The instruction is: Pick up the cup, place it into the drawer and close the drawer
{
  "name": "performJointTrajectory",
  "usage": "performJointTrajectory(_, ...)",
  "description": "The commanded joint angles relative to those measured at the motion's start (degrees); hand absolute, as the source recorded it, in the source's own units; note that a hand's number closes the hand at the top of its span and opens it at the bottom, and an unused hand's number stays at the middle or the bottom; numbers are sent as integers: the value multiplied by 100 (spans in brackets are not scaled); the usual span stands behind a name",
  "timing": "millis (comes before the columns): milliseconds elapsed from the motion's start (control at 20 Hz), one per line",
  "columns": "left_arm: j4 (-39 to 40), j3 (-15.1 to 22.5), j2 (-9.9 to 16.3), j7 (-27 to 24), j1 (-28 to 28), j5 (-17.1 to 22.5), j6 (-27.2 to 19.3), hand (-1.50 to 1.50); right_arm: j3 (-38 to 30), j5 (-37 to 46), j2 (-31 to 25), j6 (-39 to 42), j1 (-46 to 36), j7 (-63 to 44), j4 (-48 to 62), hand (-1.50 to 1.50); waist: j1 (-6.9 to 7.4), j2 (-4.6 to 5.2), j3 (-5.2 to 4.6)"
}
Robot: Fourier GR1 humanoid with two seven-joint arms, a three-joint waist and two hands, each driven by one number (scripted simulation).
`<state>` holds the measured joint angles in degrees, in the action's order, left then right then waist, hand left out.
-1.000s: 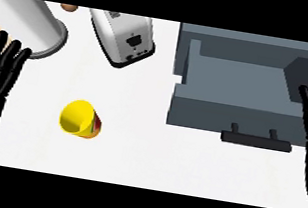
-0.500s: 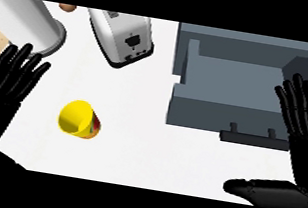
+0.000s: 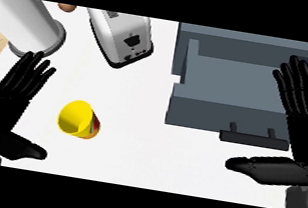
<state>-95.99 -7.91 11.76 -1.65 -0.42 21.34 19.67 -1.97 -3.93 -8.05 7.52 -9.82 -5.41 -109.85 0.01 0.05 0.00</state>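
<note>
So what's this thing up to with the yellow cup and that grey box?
Nothing is held yet. The yellow cup stands upright on the white counter, beside the open left robot hand. The grey drawer stands open and holds nothing, with the open right robot hand over its right side.

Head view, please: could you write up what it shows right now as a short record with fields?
cup: yellow cup standing upright on the white counter, held by neither hand
drawer: grey drawer open, nothing visible inside, handle facing the robot
left hand: left hand open, fingers straight, left of the cup, not touching it
right hand: right hand open, fingers straight, over the drawer's right side
other items: toaster and white cylinder at the far side of the counter
task state: cup not yet picked up
</note>
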Motion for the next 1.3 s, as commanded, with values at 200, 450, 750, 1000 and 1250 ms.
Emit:
performJointTrajectory(200,1714,-27,-105,-1476,219,-905,346,-150,-180,-25,-64,121,-56,225,200,-150,-4,0,-3)
performJointTrajectory(450,3252,-239,52,-2137,-578,-1344,214,-150,-315,-49,-137,230,-237,446,407,-150,-25,5,-2)
performJointTrajectory(750,4588,-293,149,-2716,-1054,-1573,346,-150,-201,35,-34,18,-498,-63,177,-150,-25,1,-3)
performJointTrajectory(1000,5854,-240,92,-3995,-1260,-2210,-59,-150,-282,-117,-59,223,-111,132,92,-150,-59,7,-5)
performJointTrajectory(1250,7670,-427,282,-5019,-2150,-2397,70,-150,-416,-172,-253,355,-445,79,311,-150,-94,27,-11)
